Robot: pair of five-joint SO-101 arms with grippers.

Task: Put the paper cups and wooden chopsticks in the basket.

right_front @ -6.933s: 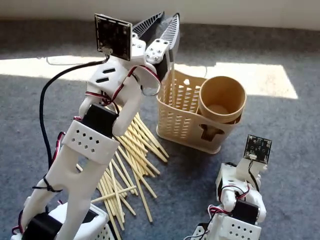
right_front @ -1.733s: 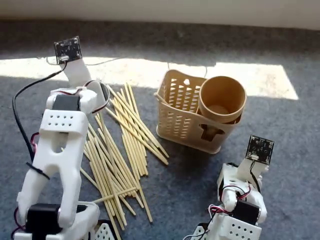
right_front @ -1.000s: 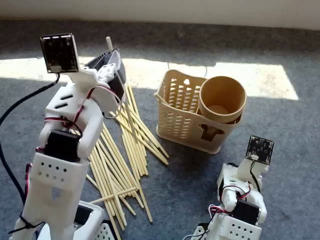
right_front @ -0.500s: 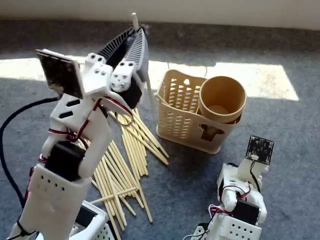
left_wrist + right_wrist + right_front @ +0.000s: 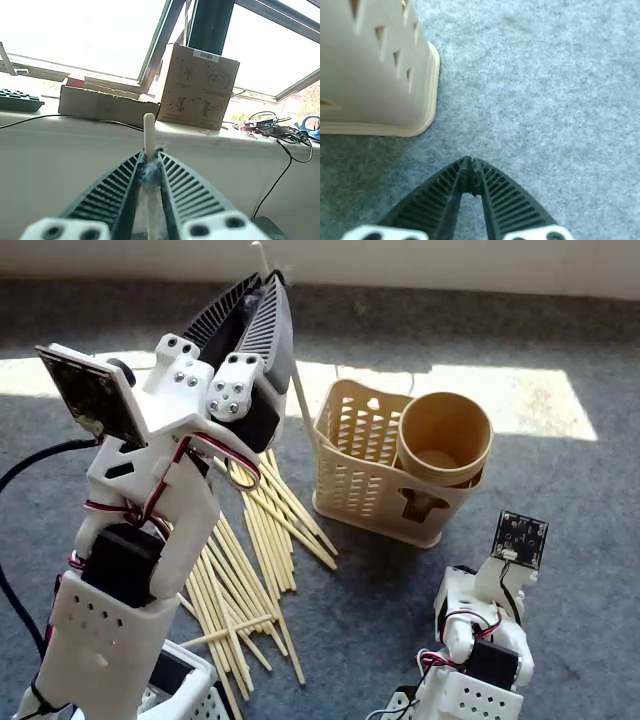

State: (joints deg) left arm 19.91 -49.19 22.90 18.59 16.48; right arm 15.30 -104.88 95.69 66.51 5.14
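Surface: grey carpet [image 5: 570, 550], w/ a sunlit band [image 5: 520, 400] across the far side. In the left wrist view a white sill [image 5: 75, 150] was seen under big windows, carrying cardboard boxes [image 5: 200, 87], a keyboard [image 5: 20, 100] and cables.

Left gripper [image 5: 272, 280] was found raised high over the carpet, fingers pointed up and away. Its jaws were closed to a thin slit on one wooden chopstick [image 5: 303, 405]. The stick was clamped approx. upright, slightly tilted. A short top end stuck out past the gripper tips [image 5: 149, 131]. The longer part hung below, w/ its lower end just beside the basket [image 5: 355, 475] rim on the pile side. Whether that end was inside or outside the rim could not be told.

Right gripper [image 5: 470, 165] was pointed down at bare carpet. Its jaws were brought together at the tips, w/ nothing between them, and the basket's foot [image 5: 420, 125] was near. The right arm [image 5: 480, 635] was folded low at the near edge, apart from the basket.

The basket was stood upright on the carpet. A paper cup [image 5: 445, 440] was lodged in the end away from the pile, tilted, mouth up, rim above the basket's rim. Whether more than one cup was nested there could not be told.

Loose chopsticks [image 5: 255, 550] were fanned on the carpet between the left arm [image 5: 150, 530] and the basket, partly hidden by the arm. The nearest ones lay just short of the basket's base.
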